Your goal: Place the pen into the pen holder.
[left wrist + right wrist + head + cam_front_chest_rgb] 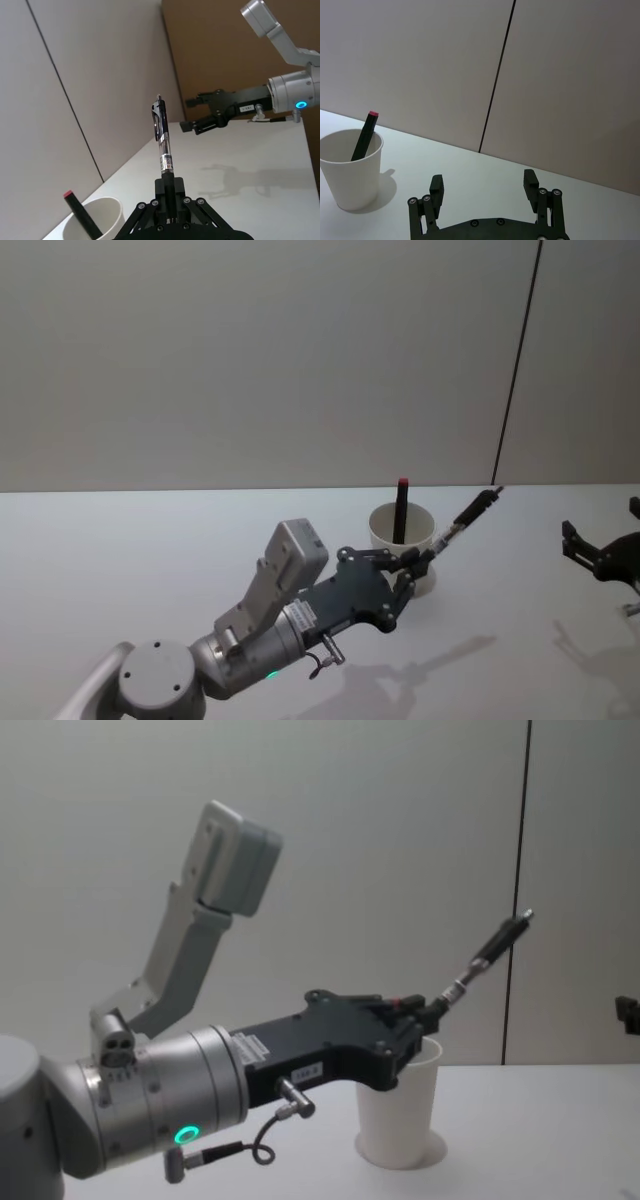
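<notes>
Left gripper (422, 558), jaws clenched on tilted pen (468, 512) beside pen holder (384, 531), right gripper (483, 181) near right edge of surface (100, 560), jaws released

From the head camera I lose the lower end of the pen (466, 514) inside the closed fingers of the left gripper (424, 558), so I can't make out its tip. That gripper also covers the near lower side of the paper cup (380, 538). The red-capped black marker (401, 508) standing in the cup drops below the rim, and its lower part is hidden by the cup wall. The right gripper (603, 525) is cut by the right edge, and in the chest view just a dark sliver of it pokes in at the right edge. In the left wrist view the cup runs off the bottom edge, and the print on the pen's label (166, 162) is too small for me to read.
</notes>
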